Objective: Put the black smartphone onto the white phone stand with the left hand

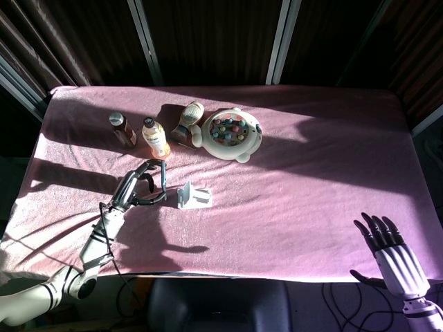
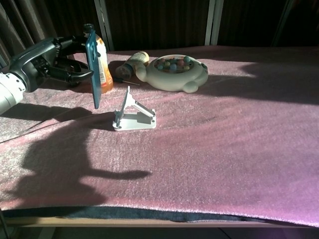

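- Pink cloth covered the surface point(image 1: 311, 187); your left robot hand point(image 1: 136, 187) gripped the phone point(image 2: 92, 67) upright, aloft just left of the stand point(image 2: 132, 113).
- Seating it remained; your right robot hand point(image 1: 389, 250) lay open, idle.

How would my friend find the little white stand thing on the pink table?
Look at the pink tablecloth, toward its left side, in front of the orange juice bottle and the round white toy. The white phone stand sits there alone: small, angular, with a tilted back plate, unlike the bottles.
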Robot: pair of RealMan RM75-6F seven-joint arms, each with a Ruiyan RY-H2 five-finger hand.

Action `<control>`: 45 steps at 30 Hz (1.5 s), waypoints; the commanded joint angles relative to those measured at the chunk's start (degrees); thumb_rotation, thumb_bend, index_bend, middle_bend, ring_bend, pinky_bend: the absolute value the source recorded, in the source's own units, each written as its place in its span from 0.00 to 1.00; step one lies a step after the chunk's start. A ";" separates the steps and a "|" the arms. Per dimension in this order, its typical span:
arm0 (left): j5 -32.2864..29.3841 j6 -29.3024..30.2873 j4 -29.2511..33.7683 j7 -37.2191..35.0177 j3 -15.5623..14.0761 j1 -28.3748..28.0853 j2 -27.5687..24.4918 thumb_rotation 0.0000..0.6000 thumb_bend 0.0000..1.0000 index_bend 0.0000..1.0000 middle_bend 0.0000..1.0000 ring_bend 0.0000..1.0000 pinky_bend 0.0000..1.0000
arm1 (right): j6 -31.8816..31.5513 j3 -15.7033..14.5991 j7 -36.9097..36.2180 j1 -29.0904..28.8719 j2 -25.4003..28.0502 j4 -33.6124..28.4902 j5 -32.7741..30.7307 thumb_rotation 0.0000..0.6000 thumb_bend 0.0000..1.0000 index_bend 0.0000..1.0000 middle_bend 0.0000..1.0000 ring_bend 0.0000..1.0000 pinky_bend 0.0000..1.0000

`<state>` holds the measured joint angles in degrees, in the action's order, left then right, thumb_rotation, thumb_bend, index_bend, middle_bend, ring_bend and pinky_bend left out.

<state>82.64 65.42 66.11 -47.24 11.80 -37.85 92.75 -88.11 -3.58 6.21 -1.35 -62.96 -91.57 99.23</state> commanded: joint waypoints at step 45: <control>-1.68 0.67 -8.28 0.74 0.37 0.04 12.27 1.00 0.54 0.78 1.00 0.64 0.21 | -2.12 -1.26 -6.81 0.02 2.07 1.49 2.90 1.00 0.24 0.00 0.00 0.00 0.00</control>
<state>80.98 66.10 57.85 -46.50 12.14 -37.79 105.01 -90.22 -4.85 -0.61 -1.33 -60.89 -90.07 102.14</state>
